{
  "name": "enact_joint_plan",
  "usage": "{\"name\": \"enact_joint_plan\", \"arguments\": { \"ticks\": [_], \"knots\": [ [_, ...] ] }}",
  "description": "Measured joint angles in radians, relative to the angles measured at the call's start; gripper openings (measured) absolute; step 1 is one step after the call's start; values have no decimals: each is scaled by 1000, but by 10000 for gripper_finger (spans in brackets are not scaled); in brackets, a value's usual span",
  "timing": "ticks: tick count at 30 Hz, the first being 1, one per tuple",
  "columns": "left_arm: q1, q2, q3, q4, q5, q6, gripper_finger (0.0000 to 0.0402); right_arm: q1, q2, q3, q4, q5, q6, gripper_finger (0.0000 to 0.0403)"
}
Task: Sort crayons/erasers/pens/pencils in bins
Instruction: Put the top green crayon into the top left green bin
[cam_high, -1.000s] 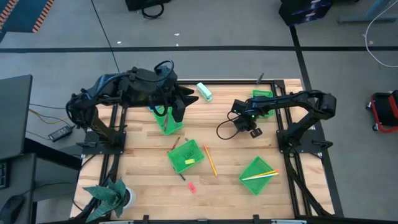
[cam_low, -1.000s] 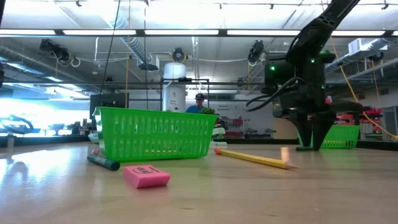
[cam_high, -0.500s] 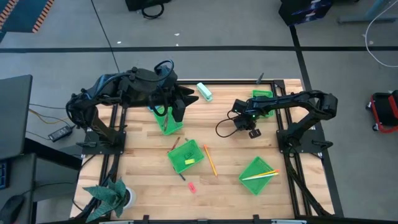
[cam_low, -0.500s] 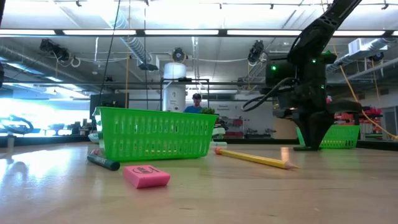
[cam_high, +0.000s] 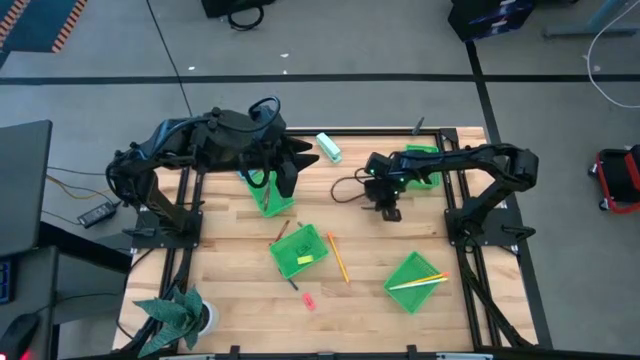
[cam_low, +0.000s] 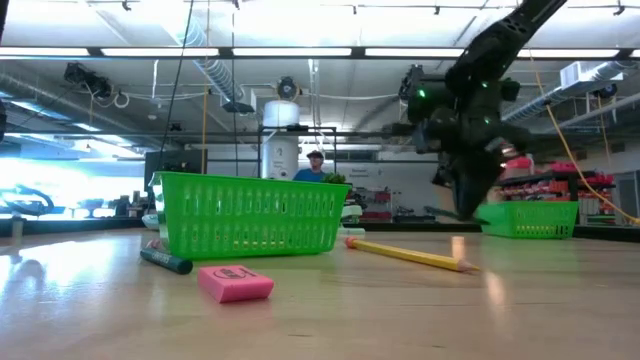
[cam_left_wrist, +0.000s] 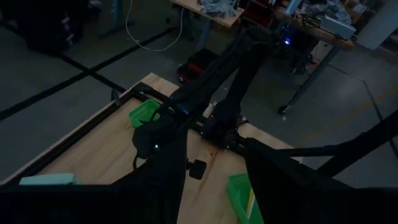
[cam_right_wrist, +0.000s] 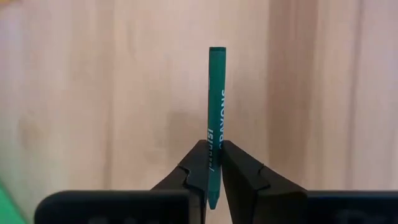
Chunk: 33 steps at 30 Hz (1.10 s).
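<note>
I have the right gripper (cam_right_wrist: 212, 163) clamped on a green crayon (cam_right_wrist: 216, 118), the stick pinched near its lower end between the two jaws and standing straight out past them over bare wood. Half a second ago this arm was down low near the surface by the far-right bin (cam_high: 422, 160); now the right gripper has risen slightly and shifted a little toward the middle of the table, which in the low view shows as the arm tilted and just above the wood. I read that as the pick being done and the carry under way.

The left gripper (cam_high: 285, 178) has not moved; it hangs over the bin (cam_high: 262, 193) at the back left, and its jaws stand part open.

Left on the wood are a pencil (cam_high: 337, 256) beside the centre bin (cam_high: 297, 252), a pink eraser (cam_low: 235, 283) near the front edge, and a dark pen (cam_low: 165, 261) just beside that bin. The front-right bin (cam_high: 415, 281) already holds pencils. Which bin takes crayons I cannot judge from here; that choice is my next call.
</note>
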<state>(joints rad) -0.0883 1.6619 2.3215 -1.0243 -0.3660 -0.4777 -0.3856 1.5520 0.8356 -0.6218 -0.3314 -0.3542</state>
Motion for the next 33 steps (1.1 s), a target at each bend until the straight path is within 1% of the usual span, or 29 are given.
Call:
{"name": "enact_joint_plan", "arguments": {
  "ticks": [8, 14, 19, 24, 26, 30, 33],
  "knots": [
    [0, 0, 0, 0, 0, 70, 172, 2, 0, 81, -14, -107, 161, 44],
    [12, 0, 0, -3, -13, 101, 172, 3, -1, 199, -15, -164, 248, 44],
    [48, 0, 0, -49, -131, -19, 172, 10, -2, 312, -14, -178, 302, 44],
    [73, 0, 0, -60, -136, -35, 172, 25, -2, 412, -10, -178, 347, 44],
    [76, -9, -1, -129, -147, -46, 172, 25, -2, 447, -7, -178, 381, 44],
    [73, -59, -2, -304, -292, -116, 172, 15, -3, 504, 13, -178, 449, 44],
    [69, -102, 0, -358, -341, -121, 172, 12, -4, 532, 50, -178, 482, 44]
  ]
}}
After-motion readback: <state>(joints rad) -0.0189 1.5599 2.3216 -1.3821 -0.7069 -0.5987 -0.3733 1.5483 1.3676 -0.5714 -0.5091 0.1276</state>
